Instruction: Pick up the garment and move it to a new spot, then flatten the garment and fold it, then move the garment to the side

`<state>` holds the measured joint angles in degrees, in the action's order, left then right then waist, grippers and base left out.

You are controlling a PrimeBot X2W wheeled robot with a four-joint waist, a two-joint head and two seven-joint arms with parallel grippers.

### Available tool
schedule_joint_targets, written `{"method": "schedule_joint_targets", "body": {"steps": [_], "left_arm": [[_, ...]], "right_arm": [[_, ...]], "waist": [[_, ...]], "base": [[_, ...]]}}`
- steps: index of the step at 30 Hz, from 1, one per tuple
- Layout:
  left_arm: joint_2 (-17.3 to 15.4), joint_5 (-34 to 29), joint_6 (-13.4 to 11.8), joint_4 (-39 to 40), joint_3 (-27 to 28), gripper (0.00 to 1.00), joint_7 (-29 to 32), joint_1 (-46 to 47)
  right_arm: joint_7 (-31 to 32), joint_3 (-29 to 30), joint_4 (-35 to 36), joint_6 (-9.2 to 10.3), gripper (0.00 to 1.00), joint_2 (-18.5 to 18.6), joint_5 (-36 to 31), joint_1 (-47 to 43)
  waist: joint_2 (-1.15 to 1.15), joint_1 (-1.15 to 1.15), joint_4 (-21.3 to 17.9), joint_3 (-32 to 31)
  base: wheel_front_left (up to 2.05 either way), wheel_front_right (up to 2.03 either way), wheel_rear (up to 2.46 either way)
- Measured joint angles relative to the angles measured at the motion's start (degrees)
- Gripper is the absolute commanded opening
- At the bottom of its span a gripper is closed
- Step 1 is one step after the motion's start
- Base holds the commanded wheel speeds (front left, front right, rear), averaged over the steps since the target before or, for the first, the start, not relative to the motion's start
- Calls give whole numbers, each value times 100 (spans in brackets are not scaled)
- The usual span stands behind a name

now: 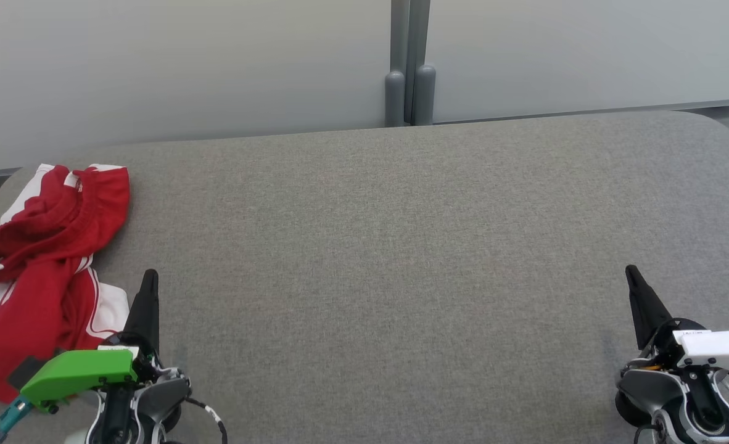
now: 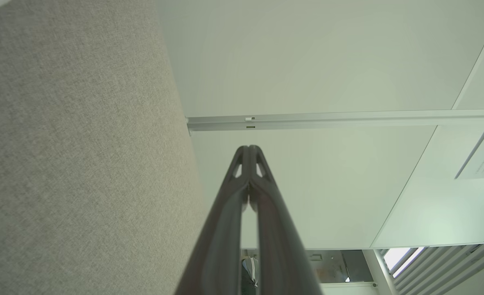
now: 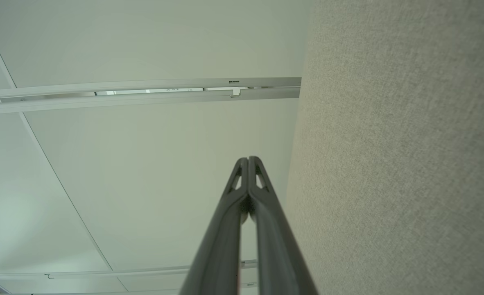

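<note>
The red and white garment lies crumpled at the left edge of the grey tabletop. The left gripper and right gripper are both closed and empty.

garment on table far left, beside left claw
</note>
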<state>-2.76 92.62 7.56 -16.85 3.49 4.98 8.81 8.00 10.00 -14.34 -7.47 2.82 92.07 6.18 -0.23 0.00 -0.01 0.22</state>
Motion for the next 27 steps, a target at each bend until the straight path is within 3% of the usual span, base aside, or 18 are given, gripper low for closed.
{"method": "schedule_joint_targets", "body": {"steps": [1,2,3,4,5,17,27], "left_arm": [[0,0,0,0,0,0,0,0],[4,0,-1,-34,-1,100,-2,-19],[11,0,-1,-79,-3,0,-2,-62],[18,0,-1,-134,-8,0,-2,-118],[23,0,-1,-193,-9,100,-2,-179],[37,-127,-56,-68,-231,100,-266,-440],[36,-938,-261,291,-401,100,-516,-581]], "right_arm": [[0,0,0,0,0,0,-1,0],[-2,0,-37,0,100,-11,0,-18],[-3,-1,-87,0,0,-32,0,-51],[-3,-4,-136,0,0,-53,0,-99],[-3,-8,-191,0,100,-73,0,-150],[-309,-219,-237,4,100,-105,-164,-339],[-611,-313,55,9,100,-98,-926,-403]], "waist": [[0,0,0,0],[0,0,0,0],[0,0,0,0],[0,0,0,0],[0,0,0,0],[0,0,2,-62],[0,0,5,-124]], "base": [[0,0,0],[0,0,0],[0,0,0],[0,0,0],[0,0,0],[0,0,0],[0,0,0]]}}
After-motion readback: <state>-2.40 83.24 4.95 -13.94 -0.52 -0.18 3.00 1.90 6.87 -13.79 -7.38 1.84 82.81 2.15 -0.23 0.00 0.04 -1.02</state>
